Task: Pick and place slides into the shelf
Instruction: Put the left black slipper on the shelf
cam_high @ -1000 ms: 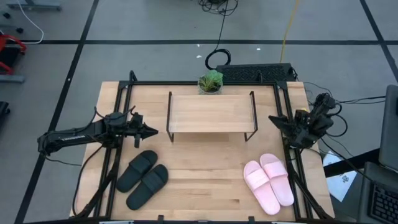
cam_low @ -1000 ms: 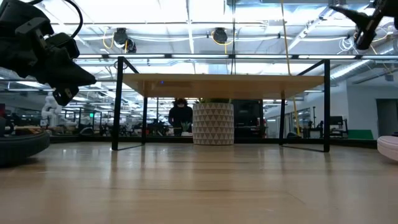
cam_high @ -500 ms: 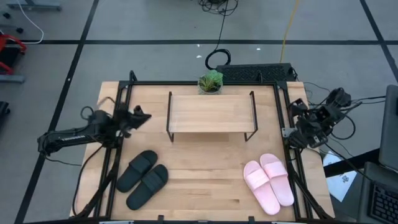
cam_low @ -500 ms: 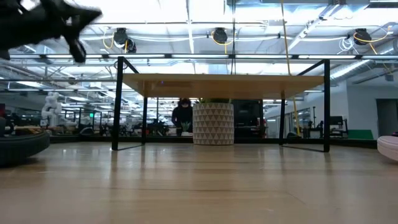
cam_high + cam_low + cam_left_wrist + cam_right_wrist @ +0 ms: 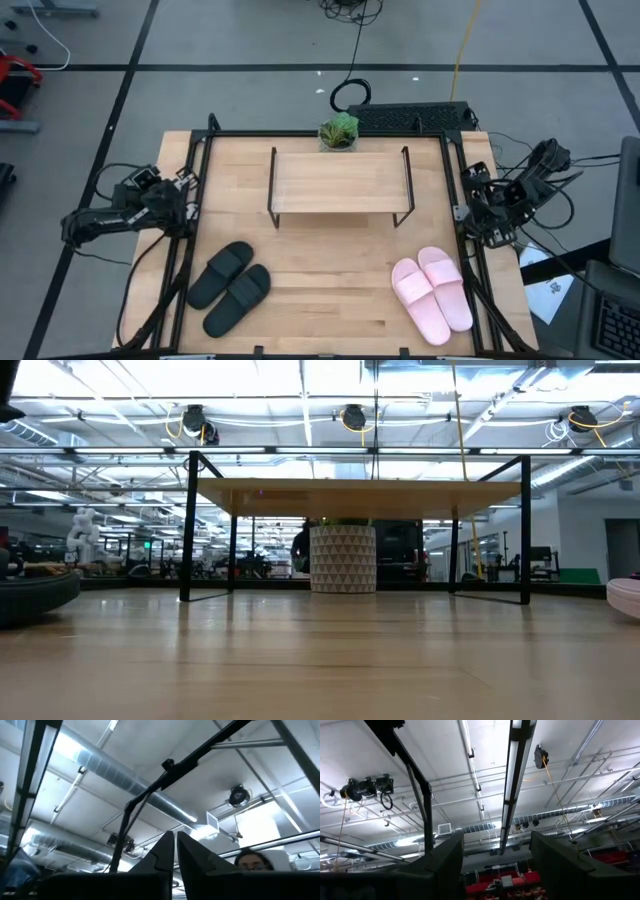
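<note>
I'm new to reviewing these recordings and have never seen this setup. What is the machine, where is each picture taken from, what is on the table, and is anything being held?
This is a two-armed robot at a wooden table. The overhead picture looks straight down; the low one looks level across the tabletop; the other two look out from each arm's wrist, here pointing up at the ceiling. On the table stand a low shelf with a wooden top, a small potted plant behind it, a black pair of slides and a pink pair of slides. The left gripper, jaws nearly closed, sits folded at the table's left edge; the right gripper, jaws apart, sits at the right edge. Neither holds anything.
</note>
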Robot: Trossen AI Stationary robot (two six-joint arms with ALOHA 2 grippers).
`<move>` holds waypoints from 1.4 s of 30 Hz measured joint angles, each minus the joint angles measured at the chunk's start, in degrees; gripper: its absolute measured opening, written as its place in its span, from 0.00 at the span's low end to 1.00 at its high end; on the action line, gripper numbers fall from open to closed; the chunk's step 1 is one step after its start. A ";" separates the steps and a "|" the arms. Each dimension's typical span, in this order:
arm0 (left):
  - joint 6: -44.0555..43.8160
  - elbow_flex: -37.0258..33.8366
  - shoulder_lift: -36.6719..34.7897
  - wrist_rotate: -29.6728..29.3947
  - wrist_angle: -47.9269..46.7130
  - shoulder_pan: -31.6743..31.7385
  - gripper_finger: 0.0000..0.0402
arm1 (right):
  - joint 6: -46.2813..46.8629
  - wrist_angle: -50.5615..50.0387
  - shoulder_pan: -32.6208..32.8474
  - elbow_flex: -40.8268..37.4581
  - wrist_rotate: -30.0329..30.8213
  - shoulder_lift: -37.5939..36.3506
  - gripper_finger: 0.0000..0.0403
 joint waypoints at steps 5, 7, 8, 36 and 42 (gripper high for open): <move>0.41 0.00 0.04 -4.42 -2.33 -0.31 0.06 | 1.03 -0.01 0.00 0.00 0.01 0.99 0.54; -0.80 0.03 0.04 -5.77 -4.30 -0.31 0.06 | 1.65 0.05 0.00 0.00 0.02 1.33 0.54; -1.16 0.35 0.04 -6.10 -5.75 -0.31 0.06 | 1.91 0.16 0.00 0.00 0.02 1.46 0.54; 8.99 66.31 32.09 -3.76 -134.55 -8.03 0.06 | 6.60 0.26 0.02 0.02 3.40 3.89 0.54; 5.17 66.34 32.68 0.26 -134.17 -11.94 0.06 | 4.25 0.42 0.01 0.02 10.62 3.80 0.54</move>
